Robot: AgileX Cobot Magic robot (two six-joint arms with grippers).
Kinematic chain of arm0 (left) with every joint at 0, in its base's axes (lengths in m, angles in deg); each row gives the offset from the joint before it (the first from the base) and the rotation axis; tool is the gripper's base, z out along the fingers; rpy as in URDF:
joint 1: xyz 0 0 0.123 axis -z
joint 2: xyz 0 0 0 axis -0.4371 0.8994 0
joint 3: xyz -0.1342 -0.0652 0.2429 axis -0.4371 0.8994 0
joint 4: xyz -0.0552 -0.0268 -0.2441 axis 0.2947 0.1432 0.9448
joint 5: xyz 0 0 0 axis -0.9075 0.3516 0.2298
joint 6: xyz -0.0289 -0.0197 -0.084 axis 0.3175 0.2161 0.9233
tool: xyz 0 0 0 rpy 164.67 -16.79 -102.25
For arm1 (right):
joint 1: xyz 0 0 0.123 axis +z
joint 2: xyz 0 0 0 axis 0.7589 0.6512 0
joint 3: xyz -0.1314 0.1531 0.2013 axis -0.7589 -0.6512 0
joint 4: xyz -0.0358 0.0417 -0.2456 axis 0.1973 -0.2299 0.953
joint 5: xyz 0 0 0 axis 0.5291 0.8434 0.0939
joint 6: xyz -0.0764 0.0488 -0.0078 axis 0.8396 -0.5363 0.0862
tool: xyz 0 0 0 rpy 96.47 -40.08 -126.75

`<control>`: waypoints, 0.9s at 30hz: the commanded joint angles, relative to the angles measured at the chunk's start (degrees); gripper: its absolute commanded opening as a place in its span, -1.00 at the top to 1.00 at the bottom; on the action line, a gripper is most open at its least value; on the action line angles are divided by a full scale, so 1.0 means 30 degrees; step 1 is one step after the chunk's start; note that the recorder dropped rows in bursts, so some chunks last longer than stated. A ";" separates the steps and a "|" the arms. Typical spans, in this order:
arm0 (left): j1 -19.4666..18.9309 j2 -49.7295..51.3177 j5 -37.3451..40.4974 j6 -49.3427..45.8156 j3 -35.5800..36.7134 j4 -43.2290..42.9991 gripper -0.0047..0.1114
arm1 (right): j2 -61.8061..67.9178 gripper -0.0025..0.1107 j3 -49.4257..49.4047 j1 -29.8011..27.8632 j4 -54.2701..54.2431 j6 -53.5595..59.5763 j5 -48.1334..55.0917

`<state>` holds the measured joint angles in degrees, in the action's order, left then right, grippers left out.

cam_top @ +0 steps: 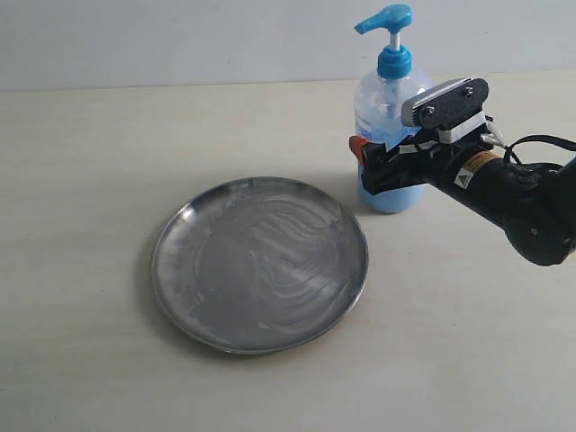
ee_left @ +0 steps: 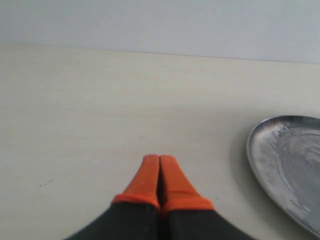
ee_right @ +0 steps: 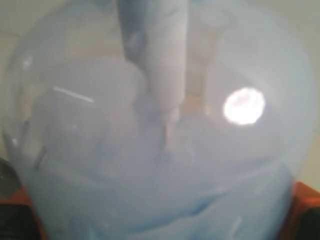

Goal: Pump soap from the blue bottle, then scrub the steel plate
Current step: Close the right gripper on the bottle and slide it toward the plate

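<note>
The blue bottle (cam_top: 385,112) stands upright at the back right of the table, with its blue pump head (cam_top: 387,18) raised. Pale blue soap (ee_right: 165,200) fills its lower part. My right gripper (cam_top: 367,166) is shut on the bottle's body from the right, an orange finger (ee_right: 306,197) on each side. The bottle (ee_right: 160,125) fills the right wrist view. The steel plate (cam_top: 259,263) lies flat to the bottle's front left, showing streaky swirl marks. My left gripper (ee_left: 160,165) is shut and empty over bare table, beside the plate (ee_left: 290,165). It is outside the exterior view.
The pale table (cam_top: 90,162) reaches back to a grey wall (cam_top: 180,36). The right arm (cam_top: 522,202) comes in from the right edge, low over the table.
</note>
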<state>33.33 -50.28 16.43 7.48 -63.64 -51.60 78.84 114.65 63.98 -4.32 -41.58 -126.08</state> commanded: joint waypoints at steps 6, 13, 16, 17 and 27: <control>-0.0053 -0.0124 -0.0182 0.0069 0.0054 -0.0057 0.92 | -0.0011 0.96 0.0880 0.0025 0.1356 0.0687 -0.0648; -0.0053 -0.0124 -0.0182 0.0069 0.0054 -0.0057 0.92 | -0.0011 0.96 0.1370 0.0025 0.2794 -0.0255 -0.1168; -0.0053 -0.0124 -0.0182 0.0069 0.0054 -0.0057 0.92 | -0.0011 0.96 0.1370 0.0025 0.3157 0.0463 -0.1512; -0.0053 -0.0124 -0.0182 0.0069 0.0054 -0.0057 0.92 | -0.0011 0.96 0.1370 0.0025 0.3199 0.0768 -0.1602; -0.0053 -0.0124 -0.0182 0.0069 0.0054 -0.0057 0.92 | 0.0204 0.96 0.2509 0.0025 0.4602 0.1232 -0.1088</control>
<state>33.33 -50.28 16.43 7.48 -63.64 -51.60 79.90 120.30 63.98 7.60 -38.63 -124.26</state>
